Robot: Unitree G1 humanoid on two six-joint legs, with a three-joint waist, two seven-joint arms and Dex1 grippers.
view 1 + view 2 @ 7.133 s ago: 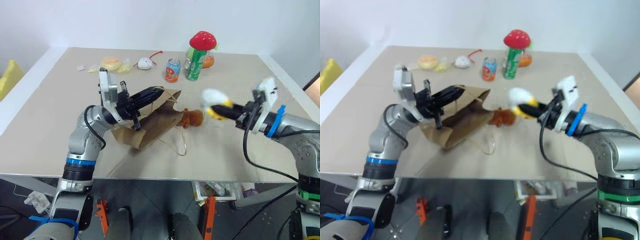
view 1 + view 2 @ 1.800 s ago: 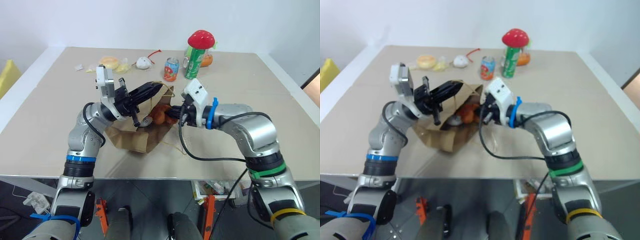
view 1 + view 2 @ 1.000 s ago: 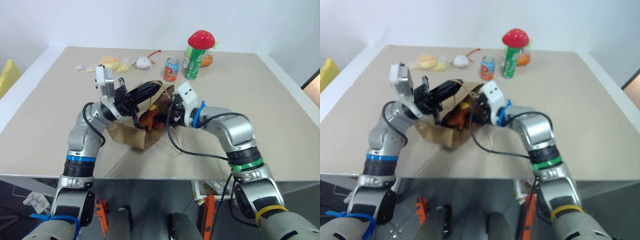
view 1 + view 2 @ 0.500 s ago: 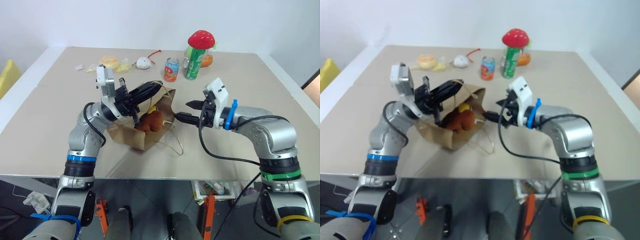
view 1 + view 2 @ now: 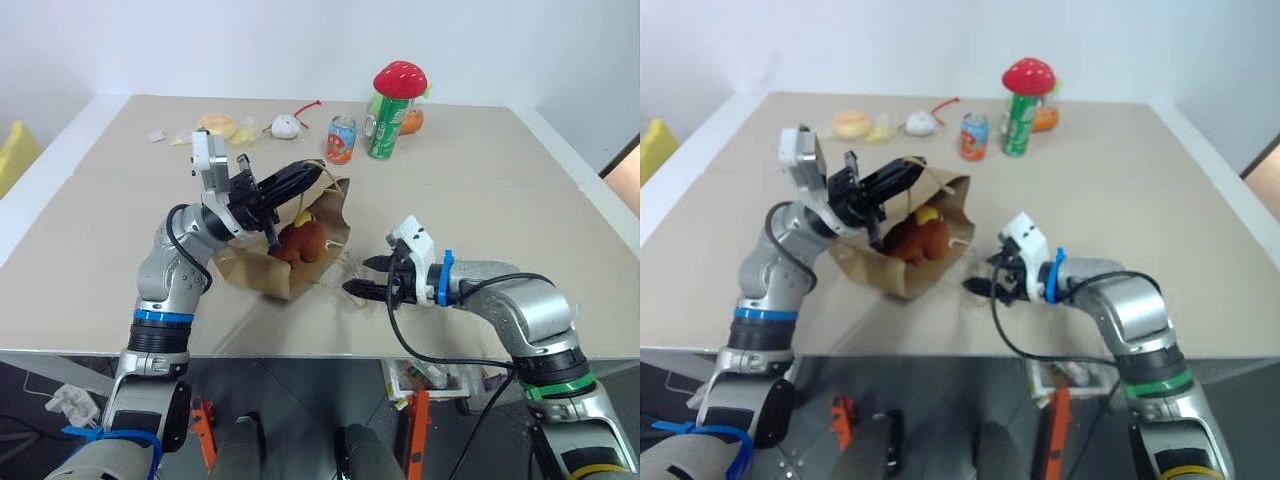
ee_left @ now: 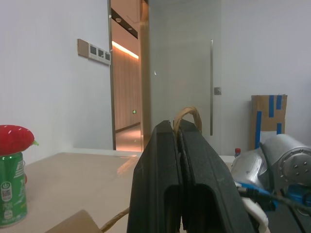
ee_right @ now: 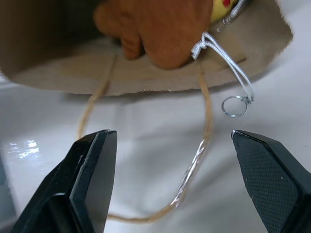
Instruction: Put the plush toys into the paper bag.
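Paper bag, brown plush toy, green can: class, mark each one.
Paper bag (image 5: 240, 268), left eye view, lower side panel.
Brown plush toy (image 5: 303, 243), left eye view, its body.
Green can (image 5: 387, 130), left eye view, its side.

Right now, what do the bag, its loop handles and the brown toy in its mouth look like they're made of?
The paper bag looks like matte brown kraft paper, creased and soft-edged at its mouth. Its lower loop handle seems to be twisted paper cord, tan and thin; the left gripper is shut on the other loop. The reddish-brown plush toy appears to be fuzzy fabric with a white string and a small metal ring.
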